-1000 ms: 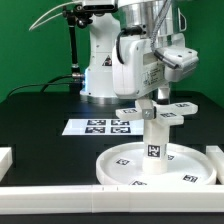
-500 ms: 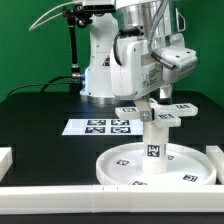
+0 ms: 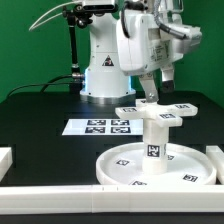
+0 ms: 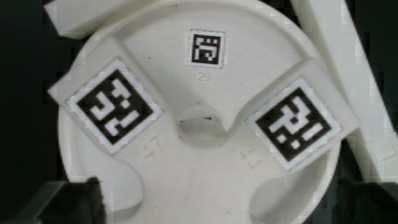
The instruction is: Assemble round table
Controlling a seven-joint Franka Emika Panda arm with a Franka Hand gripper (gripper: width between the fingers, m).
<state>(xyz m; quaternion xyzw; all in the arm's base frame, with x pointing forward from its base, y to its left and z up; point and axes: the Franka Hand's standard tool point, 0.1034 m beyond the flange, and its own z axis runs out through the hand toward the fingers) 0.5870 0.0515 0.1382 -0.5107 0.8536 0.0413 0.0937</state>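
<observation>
Two-finger gripper [image 3: 156, 92] hovering with dark fingertips [image 4: 86, 200] spread apart, gripping nothing, directly beneath it the white plastic cross-shaped foot piece [image 3: 155, 112], sitting atop the short white cylindrical leg [image 3: 153, 145], which stands upright on the large white rimmed round disc [image 3: 115, 170] further below.
</observation>
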